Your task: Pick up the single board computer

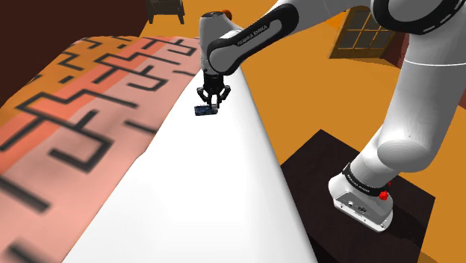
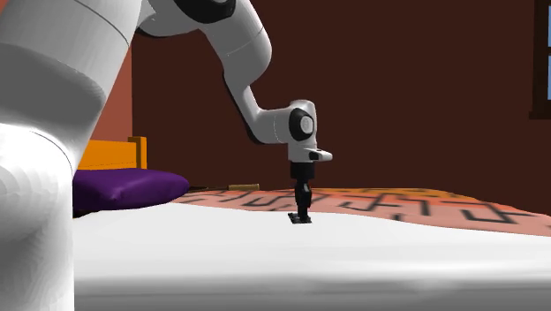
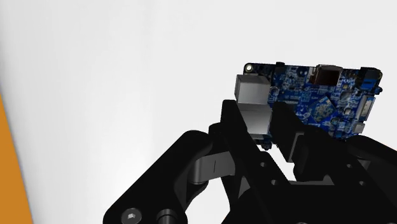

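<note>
**A:** Shoulder view first. Where is it?

**B:** The single board computer [image 1: 204, 110] hangs at the tips of the gripper [image 1: 213, 101], over the white sheet of the bed [image 1: 202, 194] and near the patterned blanket [image 1: 82, 112]. It looks tilted. I cannot tell whether it touches the sheet.

**A:** And the second exterior view?

**B:** The arm points the gripper straight down. The board is a thin dark sliver right under it, well apart from the purple pillow [image 2: 128, 188].

**A:** The wrist view?

**B:** The blue board shows face-on, with a grey metal connector block [image 3: 251, 95] at one corner. The fingers [image 3: 236, 124] stand close together and look pinched on that corner, so I judge the gripper closed on the board.

**A:** How will it handle?

**B:** It is probably light, stiff and thin, with fragile chips and pins on its face. A corner hold is off-centre, so the board may swing or slip. The sturdy metal block or the bare edges seem the safest places to grip, with a gentle squeeze.
</note>
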Motion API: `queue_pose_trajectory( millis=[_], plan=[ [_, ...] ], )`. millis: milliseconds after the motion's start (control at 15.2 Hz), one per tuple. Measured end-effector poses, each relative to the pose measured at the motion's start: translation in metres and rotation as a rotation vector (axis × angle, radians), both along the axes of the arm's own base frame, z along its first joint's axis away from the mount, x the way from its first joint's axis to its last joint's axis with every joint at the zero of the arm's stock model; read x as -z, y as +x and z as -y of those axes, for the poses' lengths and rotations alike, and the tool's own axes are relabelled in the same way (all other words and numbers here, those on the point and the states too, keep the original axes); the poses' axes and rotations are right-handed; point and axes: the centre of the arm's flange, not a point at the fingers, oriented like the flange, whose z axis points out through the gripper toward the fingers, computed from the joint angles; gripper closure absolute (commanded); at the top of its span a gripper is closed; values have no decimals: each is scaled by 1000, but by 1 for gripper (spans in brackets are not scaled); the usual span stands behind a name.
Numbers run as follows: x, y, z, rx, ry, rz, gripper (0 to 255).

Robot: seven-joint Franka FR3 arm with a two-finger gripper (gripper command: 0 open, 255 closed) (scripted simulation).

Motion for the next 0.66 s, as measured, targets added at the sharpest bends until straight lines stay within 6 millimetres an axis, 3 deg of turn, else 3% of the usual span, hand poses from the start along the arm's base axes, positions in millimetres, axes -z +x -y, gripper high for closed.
queue_pose_trajectory(
  millis=[660],
  plan=[
    [-49, 0, -1, 0, 0, 0, 255]
  ],
)
